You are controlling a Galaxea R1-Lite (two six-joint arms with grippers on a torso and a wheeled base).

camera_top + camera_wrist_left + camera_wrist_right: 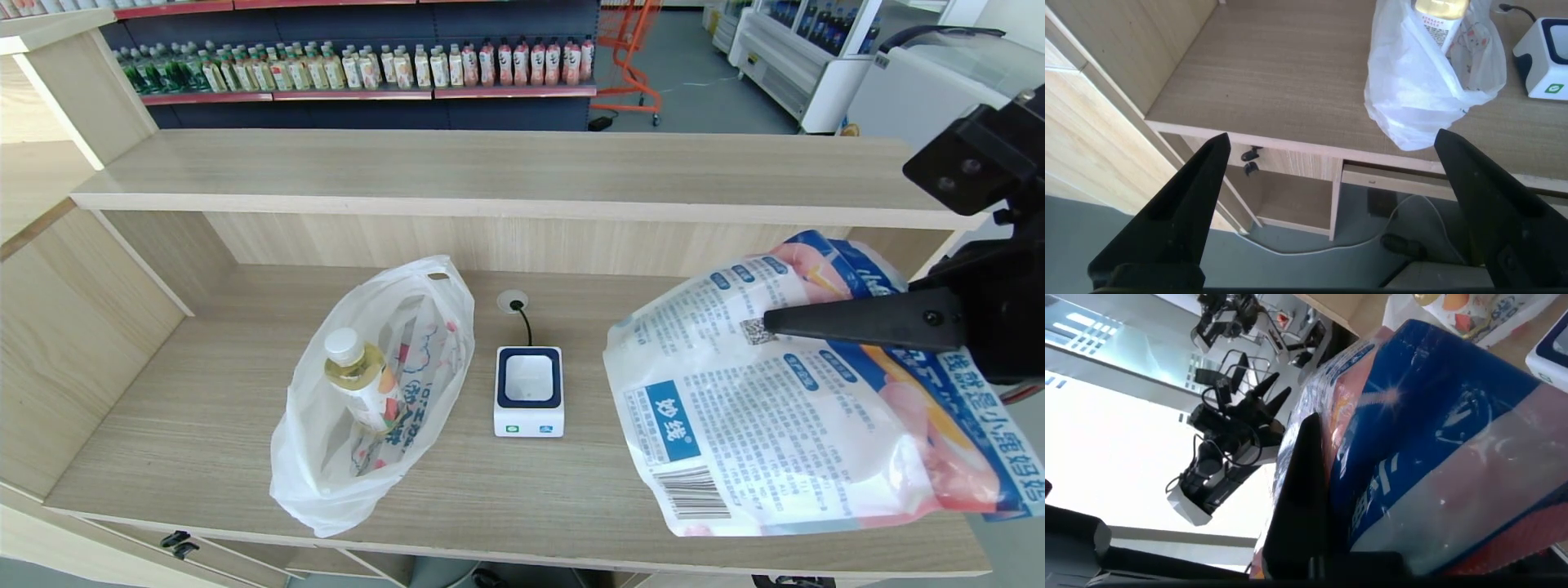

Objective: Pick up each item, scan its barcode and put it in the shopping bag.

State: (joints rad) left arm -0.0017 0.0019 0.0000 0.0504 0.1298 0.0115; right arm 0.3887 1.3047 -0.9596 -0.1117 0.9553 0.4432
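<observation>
At far left, the left pincer [1333, 139] hangs released, its two dark fingers [1184, 212] spread wide, in front of the front edge of the table [1282, 82]. On the table's left half lies the shopping bag [371, 392], white and translucent, mouth open; a bottle [359, 380] with a white cap and pale yellow contents rests inside, beside the bag's own printing. Just right of the bag sits the scanner [528, 390], white with a dark blue window frame, its cable [525, 322] running to a grommet [512, 300] behind. Farther right, apart from the scanner, the snack pouch [784, 425] is held above the table, with the barcode [690, 494] at its lower left corner in the head view. The right pincer [771, 328] is clenched on the pouch — one black finger [865, 318] lies across its printed face.
</observation>
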